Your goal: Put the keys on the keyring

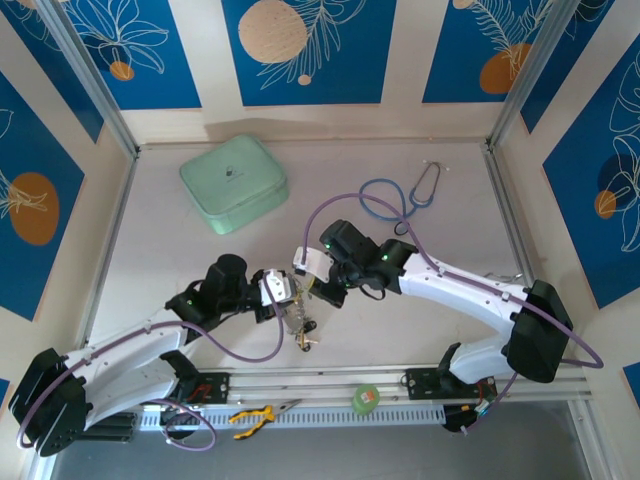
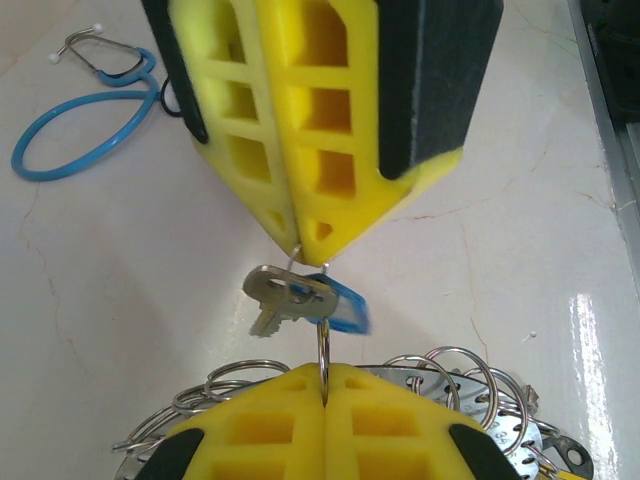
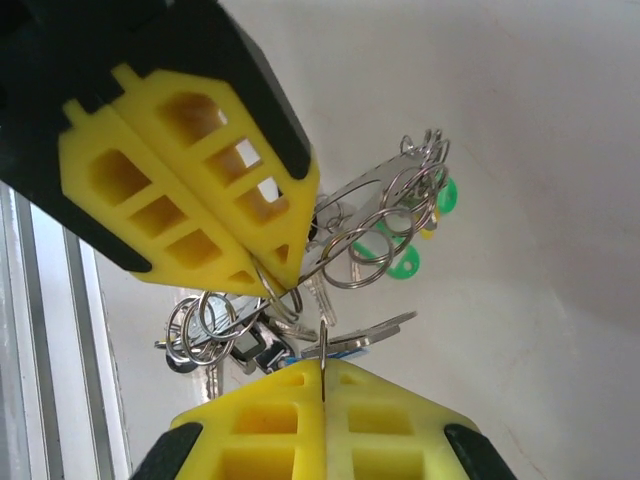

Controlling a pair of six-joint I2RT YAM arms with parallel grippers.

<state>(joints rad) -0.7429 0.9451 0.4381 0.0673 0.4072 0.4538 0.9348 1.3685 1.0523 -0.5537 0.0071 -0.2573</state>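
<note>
Both grippers meet above the middle of the table. My left gripper [image 1: 290,298] [image 2: 325,374] is shut on a thin split ring standing upright. A silver key with a blue tag [image 2: 300,300] hangs just above those fingers. My right gripper [image 1: 308,288] [image 2: 306,244] comes in from above, shut on a thin wire loop at the key's head. In the right wrist view my right gripper [image 3: 325,368] pinches that small ring beside the blue-tagged key [image 3: 375,335]. The left gripper [image 3: 280,280] pinches a ring of the keyring [image 3: 385,215] [image 2: 470,405] [image 1: 303,328], which carries several split rings, green tags [image 3: 400,265] and a black tag [image 3: 255,350].
A mint green case [image 1: 233,182] lies at the back left. A blue stethoscope [image 1: 400,195] [image 2: 85,130] lies at the back right. Yellow-handled pliers [image 1: 255,413] and a green tape roll [image 1: 366,398] rest on the rail at the near edge.
</note>
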